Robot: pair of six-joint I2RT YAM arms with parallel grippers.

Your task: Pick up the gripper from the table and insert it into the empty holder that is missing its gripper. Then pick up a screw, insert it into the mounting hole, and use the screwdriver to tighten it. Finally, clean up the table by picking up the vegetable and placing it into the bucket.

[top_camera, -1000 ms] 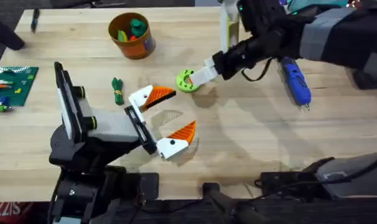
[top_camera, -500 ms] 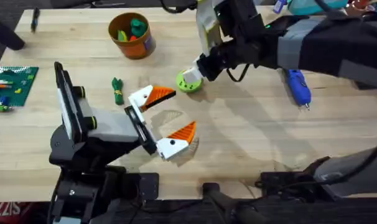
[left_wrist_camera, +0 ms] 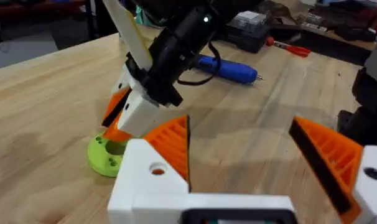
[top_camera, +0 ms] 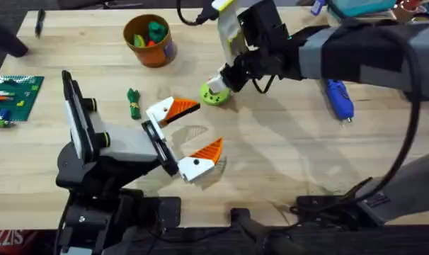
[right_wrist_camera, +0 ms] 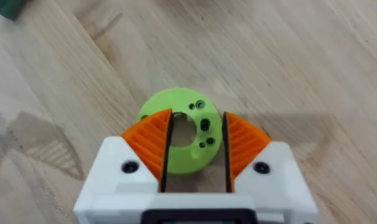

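Right claw (top_camera: 216, 88): down at the lime-green disc (top_camera: 213, 93), about 12 o'clock of the desk's middle. In the right wrist view its orange pads (right_wrist_camera: 152, 140) stand a narrow gap apart, straddling the disc's centre hole from above, with nothing gripped between them. In the left wrist view the right claw (left_wrist_camera: 117, 124) leans steeply, tip down on the disc (left_wrist_camera: 106, 155).

Left claw (top_camera: 190, 134): spread wide, low over the desk (top_camera: 285, 163) near the centre, holding nothing. One orange tip points toward 3 o'clock, the other lies toward 5 o'clock of it. Its white bases and orange ribbed pads (left_wrist_camera: 173, 146) show close up in its own wrist view.

Screwdriver (top_camera: 337, 95): bright blue, lying flat at 3 o'clock of the disc, well apart from it, bit pointing toward the near edge. It also lies behind the right arm in the left wrist view (left_wrist_camera: 229, 68).

Vegetable (top_camera: 134, 103): small green piece lying on the desk at 9 o'clock of the disc, just beside the left claw's upper tip but apart from it.

Bucket (top_camera: 149, 40): orange-brown with a blue label, upright at 11 o'clock of the disc near the far edge, green and orange toy pieces inside.

Green brick plate (top_camera: 13, 95): at the desk's 9 o'clock edge.
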